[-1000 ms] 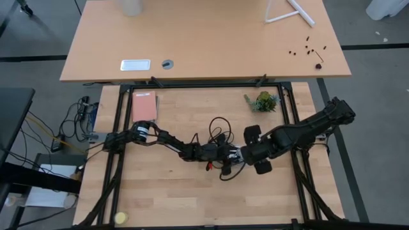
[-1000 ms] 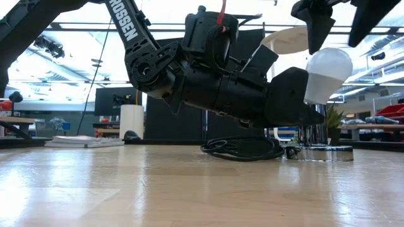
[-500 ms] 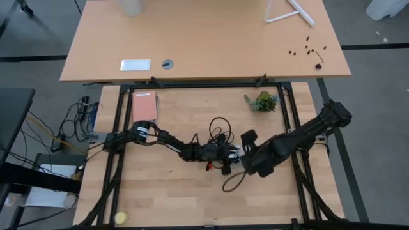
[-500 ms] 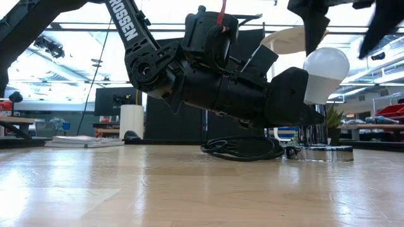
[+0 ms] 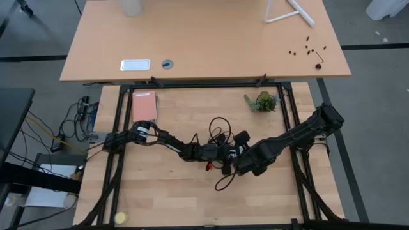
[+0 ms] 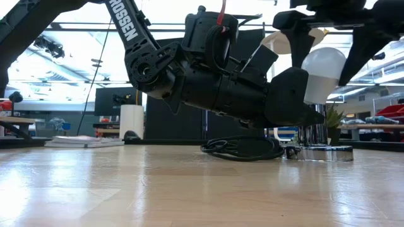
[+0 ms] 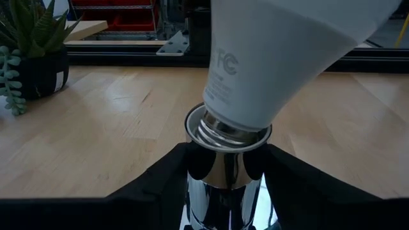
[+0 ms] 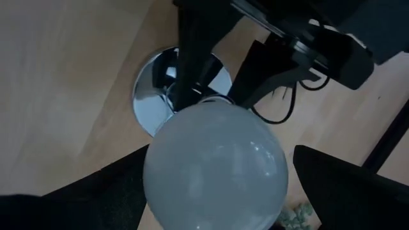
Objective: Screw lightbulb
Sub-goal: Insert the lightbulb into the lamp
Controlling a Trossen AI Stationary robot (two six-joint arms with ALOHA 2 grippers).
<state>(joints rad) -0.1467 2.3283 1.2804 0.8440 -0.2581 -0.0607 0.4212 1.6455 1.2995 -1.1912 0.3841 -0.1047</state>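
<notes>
Closest to me, my right gripper [image 6: 328,47] hangs over the middle of the table with its fingers [image 6: 297,47] spread wide on either side of the lightbulb [image 6: 323,74]; from the low view I see gaps at both sides, so I judge it holds nothing yet. The lightbulb sits with its screw base [image 7: 227,131] in the mouth of the chrome socket [image 7: 225,176], leaning off the socket's axis, and a few threads show above the rim, so I judge it is only partly screwed in.

My left gripper [image 7: 225,172] lies low along the table and is clamped on the socket stem, a finger on each side, holding it steady. The socket's round base disc [image 8: 153,89] rests flat on the table [image 5: 166,191], with the black cord [image 5: 220,124] looped just to its left.

To do this step well, I would centre the right fingers on the widest part of the bulb, straighten it before turning, close gently because the shell will be slippery, and keep the left grip firm so the stem cannot spin. Cross-threading is my main worry.

Farther back stands a small plant [image 5: 263,101].
</notes>
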